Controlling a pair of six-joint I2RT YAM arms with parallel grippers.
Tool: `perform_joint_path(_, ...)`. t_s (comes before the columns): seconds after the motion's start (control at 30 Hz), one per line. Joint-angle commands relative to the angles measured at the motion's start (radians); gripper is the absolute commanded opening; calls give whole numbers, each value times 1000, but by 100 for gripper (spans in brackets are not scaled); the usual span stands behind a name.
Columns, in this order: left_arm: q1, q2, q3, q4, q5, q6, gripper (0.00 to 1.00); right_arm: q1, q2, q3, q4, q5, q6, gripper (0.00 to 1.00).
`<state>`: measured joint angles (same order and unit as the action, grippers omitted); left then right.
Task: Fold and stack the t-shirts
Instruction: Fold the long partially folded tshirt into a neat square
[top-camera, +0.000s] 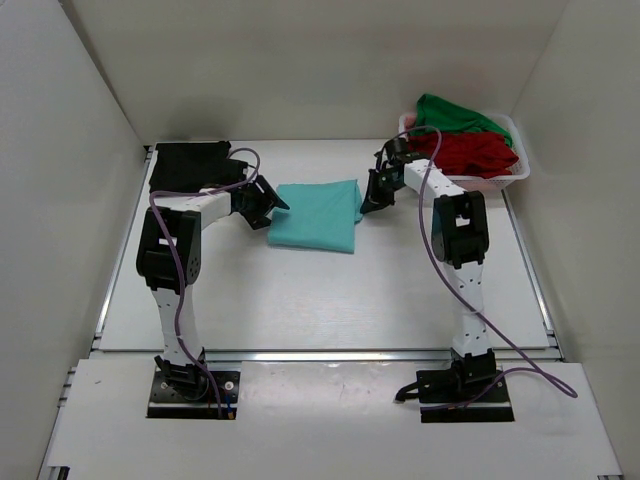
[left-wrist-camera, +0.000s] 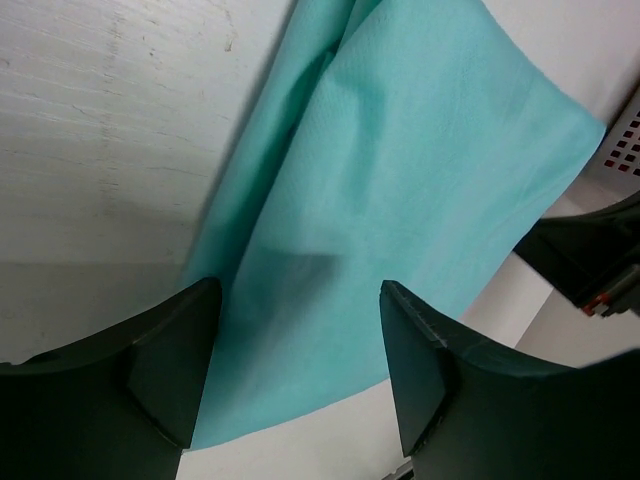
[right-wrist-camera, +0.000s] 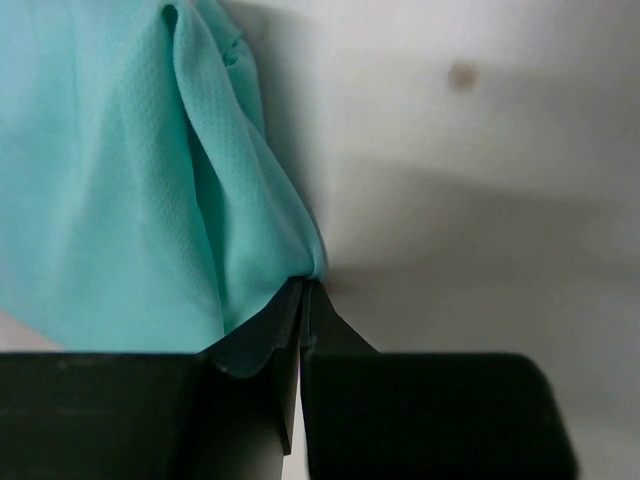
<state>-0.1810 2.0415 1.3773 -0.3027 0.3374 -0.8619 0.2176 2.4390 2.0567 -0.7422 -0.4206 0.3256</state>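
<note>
The teal t-shirt (top-camera: 316, 215) lies folded in a rough rectangle at mid table. My left gripper (top-camera: 277, 205) is open at its left edge; in the left wrist view the two fingers (left-wrist-camera: 175, 370) straddle the teal cloth (left-wrist-camera: 400, 170) without gripping it. My right gripper (top-camera: 365, 206) is shut on the shirt's right edge; in the right wrist view the jaws (right-wrist-camera: 303, 300) pinch a fold of teal cloth (right-wrist-camera: 110, 180). The black t-shirt (top-camera: 188, 165) lies folded at the back left. The red t-shirt (top-camera: 470, 153) and the green t-shirt (top-camera: 455, 112) lie bunched in the basket.
A white lattice basket (top-camera: 522, 168) stands at the back right corner, close behind my right arm; its wall shows in the left wrist view (left-wrist-camera: 625, 140). White walls close in the table on the left, back and right.
</note>
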Motion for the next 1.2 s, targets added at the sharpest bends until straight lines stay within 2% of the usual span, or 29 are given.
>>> perform_joint_path(0.0,-2,0,25,14,-6,-5,75,20,-119,-90,4,-66,4,0)
perform_joint_path(0.23,-8,3,6,19,-14,0,73,8,-245,-306,107,-242,98,0)
perform_joint_path(0.37,-15,-3,-9,25,-12,-3,63,16,-305,-389,188,-317,168,0)
perform_joint_path(0.5,-25,-9,-24,28,-14,-14,58,43,-324,-480,282,-342,231,0)
perform_joint_path(0.63,-37,-12,-29,27,-15,-15,58,87,-354,-582,398,-323,314,0)
perform_joint_path(0.8,-43,-21,-55,36,-28,-22,59,152,-383,-654,400,-244,328,0)
perform_joint_path(0.93,-44,-26,-75,45,-37,-28,60,180,-448,-759,464,-195,389,0)
perform_joint_path(1.17,-34,-64,-124,30,-40,-22,60,177,-449,-705,349,-24,313,0)
